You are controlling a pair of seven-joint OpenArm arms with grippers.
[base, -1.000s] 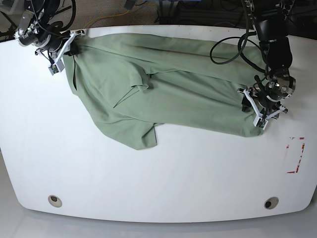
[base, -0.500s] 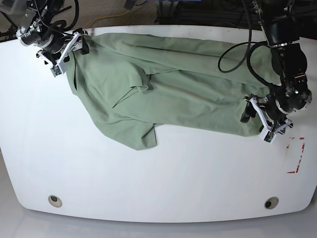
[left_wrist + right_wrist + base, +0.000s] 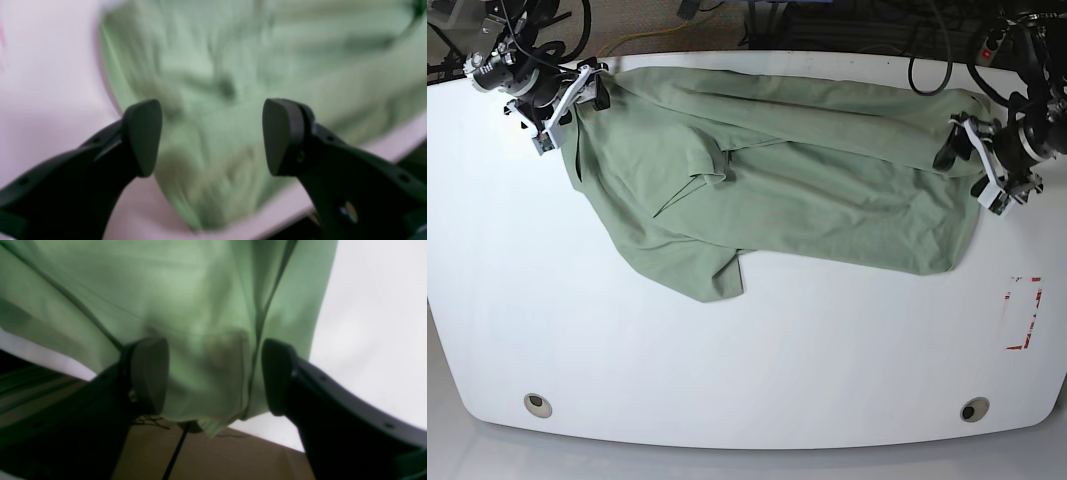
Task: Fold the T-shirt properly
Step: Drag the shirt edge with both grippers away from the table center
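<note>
The pale green T-shirt [image 3: 807, 190] lies crumpled and spread across the far half of the white table [image 3: 727, 350], with a fold near its left-centre. My right gripper [image 3: 572, 110] hovers at the shirt's far-left corner, open. In the right wrist view that gripper [image 3: 215, 373] straddles the T-shirt [image 3: 200, 290] corner at the table's edge, gripping nothing. My left gripper [image 3: 972, 170] stands open by the shirt's right end. The left wrist view is blurred and shows the left gripper [image 3: 211, 136] with fingers wide apart above the T-shirt [image 3: 233, 66].
A red tape rectangle [image 3: 1024, 313] marks the table near its right edge. Two round holes [image 3: 538, 404] [image 3: 974, 408] sit near the front edge. Cables [image 3: 927, 60] hang beyond the far edge behind both arms.
The right gripper opened and let go of the far-left shirt corner. The left gripper rose from the shirt's lower-right corner and moved back and to the right, leaving that corner flat.
</note>
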